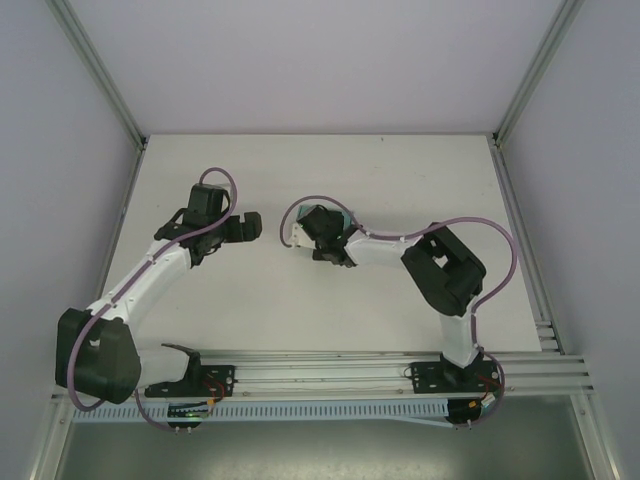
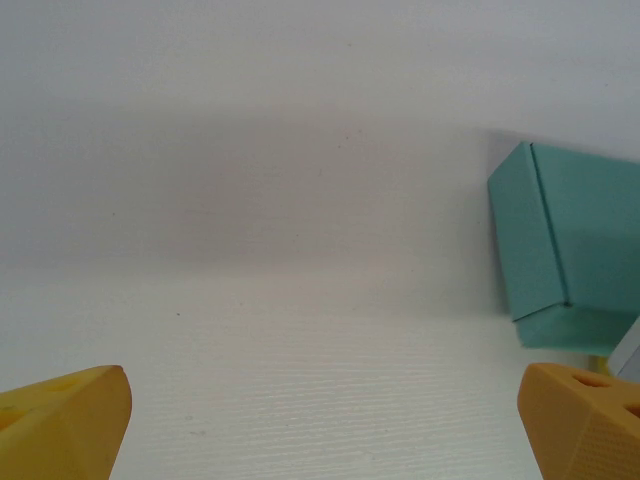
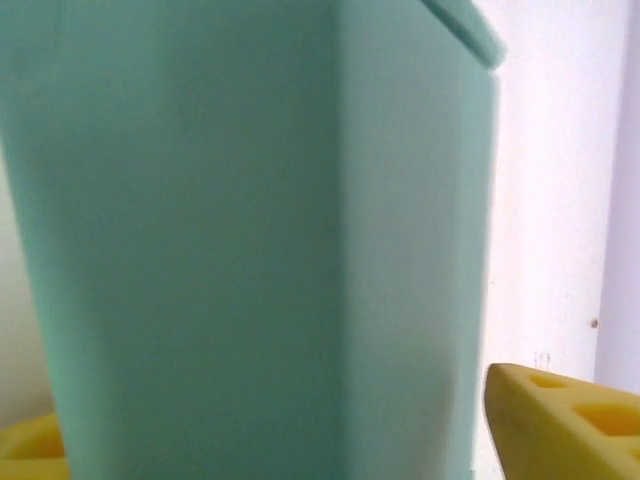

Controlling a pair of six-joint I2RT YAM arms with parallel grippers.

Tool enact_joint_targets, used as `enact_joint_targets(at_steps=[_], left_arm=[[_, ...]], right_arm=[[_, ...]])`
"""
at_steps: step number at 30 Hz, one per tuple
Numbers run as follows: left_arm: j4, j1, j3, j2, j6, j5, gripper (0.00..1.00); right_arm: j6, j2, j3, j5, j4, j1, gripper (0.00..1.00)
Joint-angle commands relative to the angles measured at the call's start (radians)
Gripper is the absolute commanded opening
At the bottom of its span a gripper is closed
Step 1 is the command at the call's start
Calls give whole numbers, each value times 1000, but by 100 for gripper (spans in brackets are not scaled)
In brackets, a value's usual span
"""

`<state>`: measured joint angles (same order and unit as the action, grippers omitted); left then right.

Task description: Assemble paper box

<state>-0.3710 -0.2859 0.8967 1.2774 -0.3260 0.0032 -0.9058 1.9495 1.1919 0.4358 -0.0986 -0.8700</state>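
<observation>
The paper box (image 3: 250, 240) is a small teal-green folded box, standing on the white table between my right gripper's (image 3: 280, 430) yellow fingers (image 3: 570, 420). A thin gap shows between the right finger and the box's edge, so the jaws stand open around it. From above, the box (image 1: 342, 214) peeks out from under the right gripper (image 1: 325, 238) at mid-table. In the left wrist view the box (image 2: 570, 250) sits at the right edge, apart from my left gripper (image 2: 320, 430), which is wide open over bare table. From above, the left gripper (image 1: 245, 228) hangs left of the box.
The white table (image 1: 400, 180) is walled by aluminium frame posts at left and right. A metal rail (image 1: 330, 365) with the arm bases runs along the near edge. Purple cables loop over both arms.
</observation>
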Motion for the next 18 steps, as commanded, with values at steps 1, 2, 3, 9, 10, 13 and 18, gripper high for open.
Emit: enact_joint_targets(at_steps=[1, 2, 3, 9, 10, 13, 18], left_arm=[[0, 5, -21, -33, -11, 32, 99], [2, 5, -22, -35, -9, 39, 99], [6, 5, -26, -36, -10, 44, 99], [67, 5, -58, -30, 18, 155, 98], [91, 5, -68, -29, 31, 211, 98], [230, 4, -127, -13, 51, 455, 98], [387, -40, -166, 86, 50, 636, 98]], right_arm=[[39, -41, -4, -50, -121, -19, 93], [52, -55, 3, -69, -144, -21, 96], [64, -73, 13, -98, -180, -21, 98], [98, -172, 30, -238, -287, -13, 99], [108, -194, 23, -264, -283, -3, 99], [206, -254, 17, -356, -233, 69, 99], [464, -228, 141, -595, -265, 258, 98]])
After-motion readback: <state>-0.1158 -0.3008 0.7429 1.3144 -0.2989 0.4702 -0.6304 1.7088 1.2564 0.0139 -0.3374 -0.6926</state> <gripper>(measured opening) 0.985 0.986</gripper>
